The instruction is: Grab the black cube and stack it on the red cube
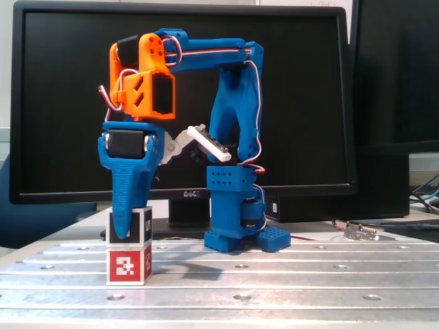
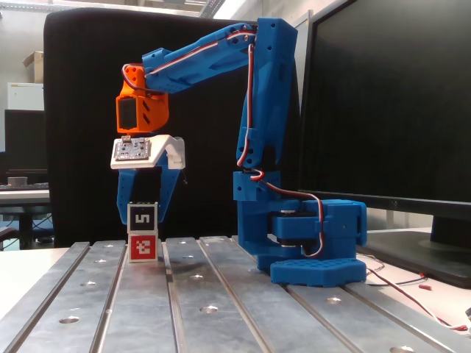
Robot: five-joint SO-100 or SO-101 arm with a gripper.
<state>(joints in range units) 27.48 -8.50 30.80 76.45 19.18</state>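
1. The red cube [image 1: 129, 266] sits on the metal table [image 1: 274, 288], nearest in a fixed view.
2. The black cube [image 2: 143, 216] rests on it; both fixed views show its 5.
3. The gripper [image 2: 141, 215] straddles the black cube, fingers [image 1: 123, 218] grasping it.
4. Monitors [image 1: 295, 103] stand behind.

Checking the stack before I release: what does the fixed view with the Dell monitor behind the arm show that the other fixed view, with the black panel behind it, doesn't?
Only the Dell-monitor view: a finger hides most of the black cube's front, and a small circuit board lies at right.

Only the other view: a finger flanks each side of the black cube.

Both: black cube above the red cube, gripper around it, on the metal table.
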